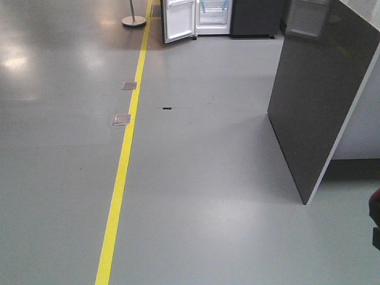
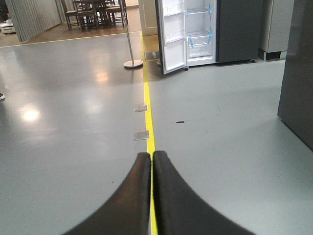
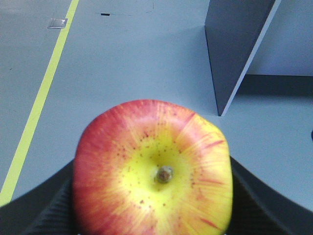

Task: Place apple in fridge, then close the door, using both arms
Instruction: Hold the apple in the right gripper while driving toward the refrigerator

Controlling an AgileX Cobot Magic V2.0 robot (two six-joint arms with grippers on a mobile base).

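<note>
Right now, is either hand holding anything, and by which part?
The right hand grips the apple by its two opposite sides, stem end toward the wrist. The left hand is shut and empty.

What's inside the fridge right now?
Inside the fridge, white shelves and blue tape strips show; no food is visible. Its top is out of frame, and the drawer contents are too small to tell.

left tool (image 2: 150, 156): fingers pressed together, nothing held | right tool (image 3: 153, 200): clamped around apple (image 3: 146, 147)
</note>
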